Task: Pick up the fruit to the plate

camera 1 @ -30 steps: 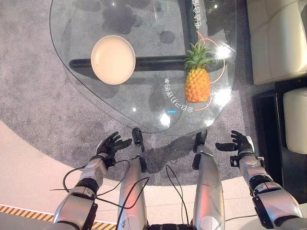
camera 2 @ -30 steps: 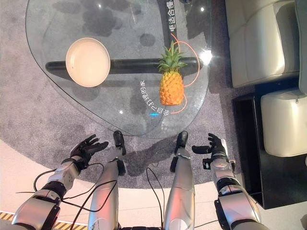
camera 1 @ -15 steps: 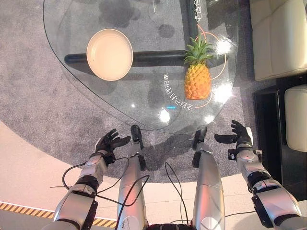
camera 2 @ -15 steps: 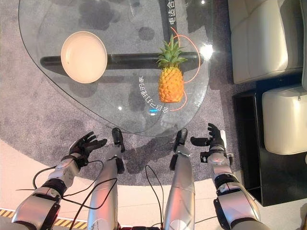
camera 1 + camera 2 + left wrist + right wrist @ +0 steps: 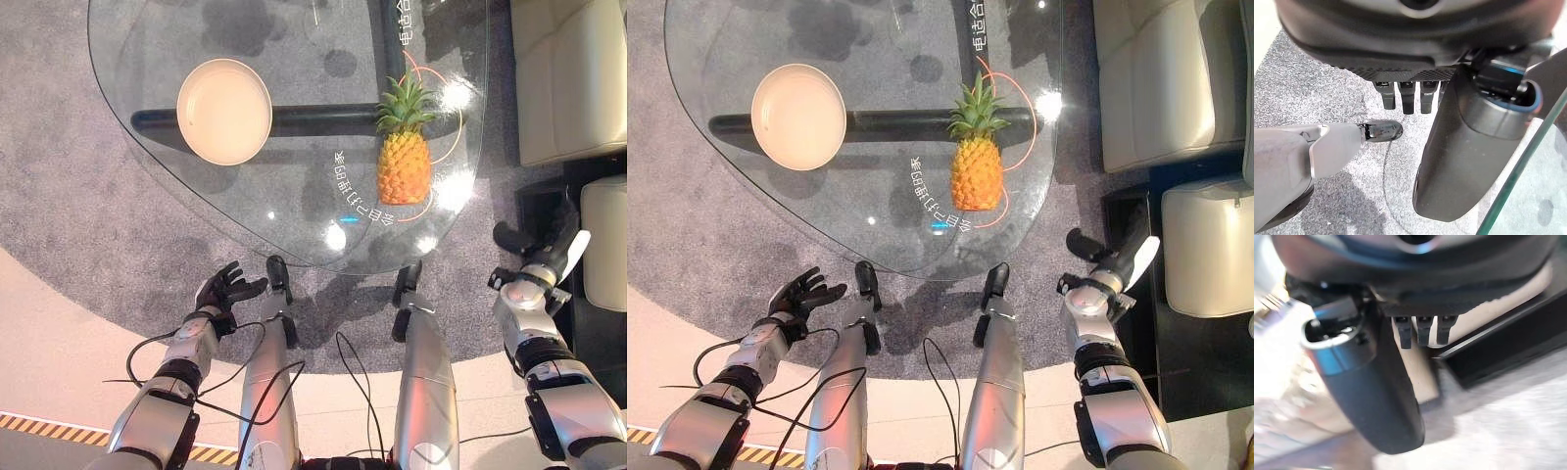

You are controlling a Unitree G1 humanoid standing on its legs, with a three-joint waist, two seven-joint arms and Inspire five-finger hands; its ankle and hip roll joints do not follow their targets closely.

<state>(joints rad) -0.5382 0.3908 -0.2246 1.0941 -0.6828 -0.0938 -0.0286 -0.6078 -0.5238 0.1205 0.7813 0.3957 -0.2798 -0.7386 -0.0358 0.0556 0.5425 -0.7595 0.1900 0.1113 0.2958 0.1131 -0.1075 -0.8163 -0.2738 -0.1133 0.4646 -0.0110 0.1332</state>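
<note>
Dark and empty, the two hands hang clear of the tabletop, the left over the grey carpet short of its near edge and the right out beyond its right edge, the left hand and the right hand both with fingers loosely spread. On the glass tabletop lies one pineapple, near its right edge with its crown pointing away. One cream plate sits towards the left edge, well apart from the fruit.

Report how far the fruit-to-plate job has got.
Nothing done yet: the pineapple stands on the glass table, apart from the empty plate. Both the left hand and right hand are open, clear of the table. Grasping and placing remain.
</note>
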